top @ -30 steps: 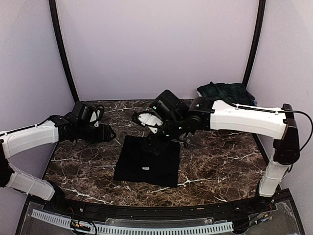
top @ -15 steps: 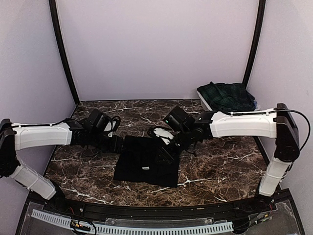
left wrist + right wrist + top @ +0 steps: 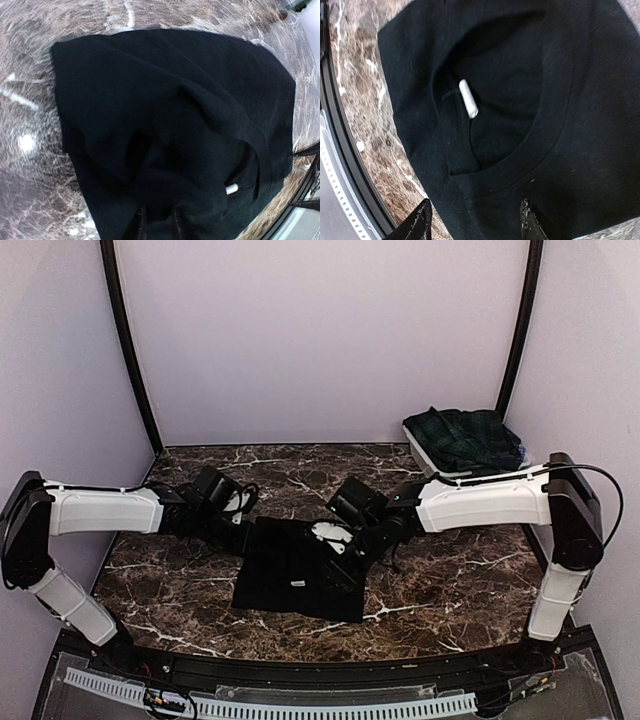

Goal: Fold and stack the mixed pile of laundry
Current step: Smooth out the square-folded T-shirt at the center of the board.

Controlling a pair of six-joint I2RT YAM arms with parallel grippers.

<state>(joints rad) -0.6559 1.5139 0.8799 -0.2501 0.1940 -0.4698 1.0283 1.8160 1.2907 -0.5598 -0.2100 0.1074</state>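
Observation:
A black cloth (image 3: 296, 575) lies flat in the middle of the marble table, a garment with a round neckline and a small white label (image 3: 468, 98). My left gripper (image 3: 244, 531) is at its far left corner, shut on a raised fold of the black cloth (image 3: 175, 110); the dark fingers (image 3: 141, 226) barely show against it. Low over the near right part, my right gripper (image 3: 345, 546) is open, its fingertips (image 3: 418, 222) straddling the black cloth (image 3: 570, 150) just below the neckline. A green-and-navy tartan skirt (image 3: 462, 436) lies at the back right.
The skirt rests on a white basket (image 3: 416, 448) against the right wall. Black frame posts (image 3: 128, 350) stand at the back corners. A white slatted strip (image 3: 270, 706) runs along the near edge past the table's black rim (image 3: 340, 150).
My left arm has swung right to the cloth's far left corner and its gripper has shut on a fold. The right gripper came down and nearer over the cloth's near right part.

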